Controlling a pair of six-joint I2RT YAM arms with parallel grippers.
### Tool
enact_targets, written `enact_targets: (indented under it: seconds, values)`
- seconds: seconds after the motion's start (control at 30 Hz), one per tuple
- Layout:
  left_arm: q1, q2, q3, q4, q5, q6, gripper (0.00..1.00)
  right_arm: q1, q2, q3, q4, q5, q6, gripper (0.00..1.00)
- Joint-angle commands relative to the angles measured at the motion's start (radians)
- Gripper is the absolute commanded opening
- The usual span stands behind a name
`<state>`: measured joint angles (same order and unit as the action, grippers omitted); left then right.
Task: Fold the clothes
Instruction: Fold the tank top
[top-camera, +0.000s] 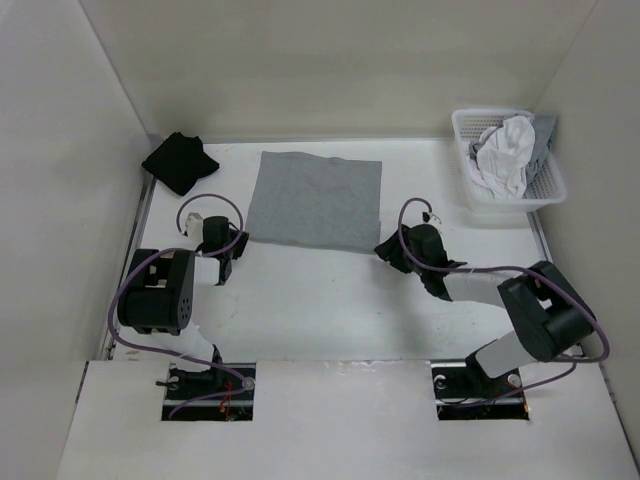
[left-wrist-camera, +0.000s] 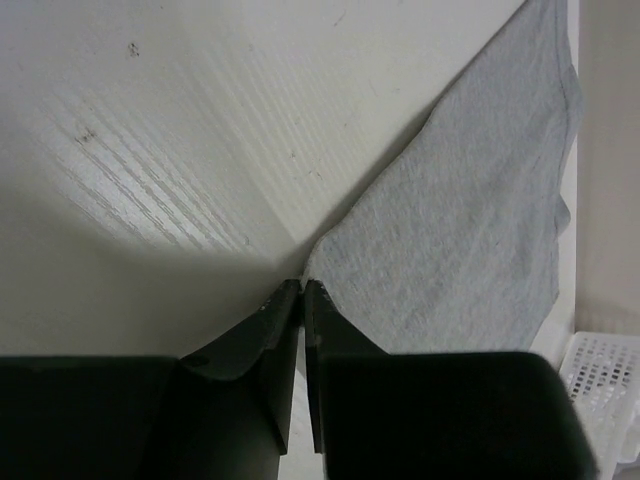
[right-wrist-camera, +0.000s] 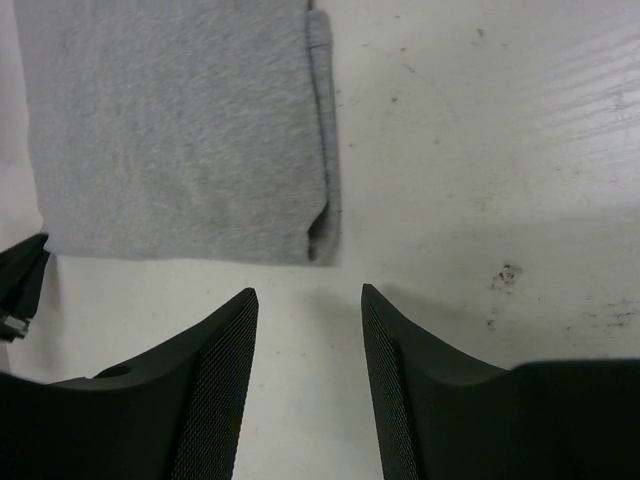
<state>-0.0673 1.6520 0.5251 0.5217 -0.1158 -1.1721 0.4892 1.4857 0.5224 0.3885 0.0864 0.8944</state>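
My left fingers (left-wrist-camera: 285, 305) are pressed together at the top's (left-wrist-camera: 470, 200) corner, right fingers (right-wrist-camera: 230, 340) spread; I'd pinch both corners evenly before lifting.

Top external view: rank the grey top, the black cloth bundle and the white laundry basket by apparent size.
1. grey top, spread flat, clearly largest.
2. white laundry basket.
3. black cloth bundle, smallest.
All three lie toward the far side, so nearness hardly skews this.

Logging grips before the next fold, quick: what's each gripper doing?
Left gripper: shut at a corner of the top; pinch unclear.
Right gripper: open, empty.
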Motion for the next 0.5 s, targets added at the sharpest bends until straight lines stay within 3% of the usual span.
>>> enact_targets:
  seconds: [0.0, 0.47]
  values:
    - [0.002, 0.015, 0.018, 0.012, -0.015, -0.014, 0.04, -0.018, 0.053, 0.002, 0.121, -0.008, 0.107, 0.51]
    - [-0.007, 0.026, 0.007, 0.05, -0.027, -0.008, 0.01, -0.094, 0.219, -0.021, 0.337, -0.138, 0.308, 0.36]
